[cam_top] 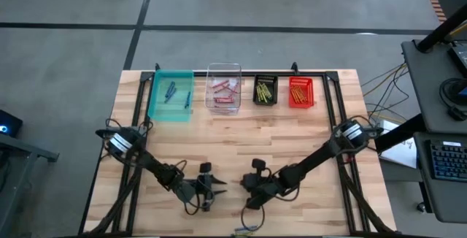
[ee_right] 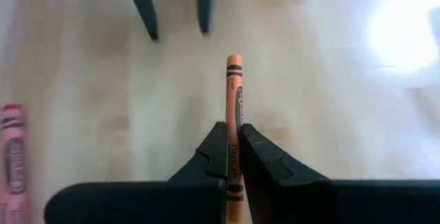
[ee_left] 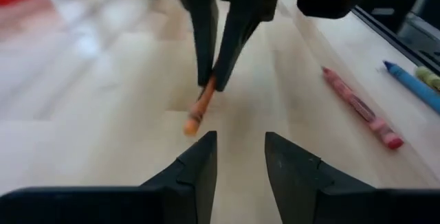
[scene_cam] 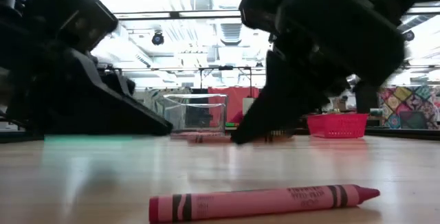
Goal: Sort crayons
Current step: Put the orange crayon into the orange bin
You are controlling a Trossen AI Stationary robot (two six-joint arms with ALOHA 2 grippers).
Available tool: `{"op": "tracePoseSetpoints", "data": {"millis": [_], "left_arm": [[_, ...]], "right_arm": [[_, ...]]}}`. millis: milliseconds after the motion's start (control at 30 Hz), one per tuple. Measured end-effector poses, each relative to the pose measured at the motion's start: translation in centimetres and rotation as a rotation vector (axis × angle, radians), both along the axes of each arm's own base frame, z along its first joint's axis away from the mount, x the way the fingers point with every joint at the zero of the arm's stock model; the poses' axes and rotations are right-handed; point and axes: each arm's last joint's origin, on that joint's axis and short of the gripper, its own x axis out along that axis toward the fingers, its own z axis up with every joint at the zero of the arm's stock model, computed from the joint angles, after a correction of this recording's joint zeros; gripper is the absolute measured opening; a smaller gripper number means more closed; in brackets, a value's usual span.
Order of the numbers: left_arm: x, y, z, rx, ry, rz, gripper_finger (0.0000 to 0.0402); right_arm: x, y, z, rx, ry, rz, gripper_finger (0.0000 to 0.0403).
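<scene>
We are nearing the end of sorting: most crayons are lying in the four bins (cam_top: 222, 68) at the table's far edge. Our right gripper (ee_right: 234, 138) is clamping an orange crayon (ee_right: 234, 93) mid-table, a slim paper-wrapped wax stick; our left gripper (ee_left: 237, 155) is moving opposite, half open and empty. A pink crayon (scene_cam: 265, 200) is lying loose near the front edge.

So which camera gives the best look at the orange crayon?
The right wrist view: the orange crayon runs lengthwise, pinched in the shut right claw. The left wrist view shows it farther off, hanging from that claw, beyond the open left claw. The high view hides it under the arms; the low view doesn't clearly show it.
</scene>
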Motion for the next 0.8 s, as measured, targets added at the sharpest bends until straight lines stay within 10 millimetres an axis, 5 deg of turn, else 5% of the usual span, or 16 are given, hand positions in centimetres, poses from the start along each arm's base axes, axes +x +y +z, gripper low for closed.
{"op": "tracePoseSetpoints", "data": {"millis": [267, 800], "left_arm": [[-3.8, 3.3, 4.1, 0.039, -0.082, 0.058, 0.0104], [-7.6, 8.0, 12.7, 0.180, -0.351, 0.119, 0.0101]], "right_arm": [[-0.4, -3.9, 3.8, -0.036, 0.066, -0.078, 0.0012], [-3.6, -16.4, 13.3, -0.083, 0.111, -0.254, 0.0012]]}}
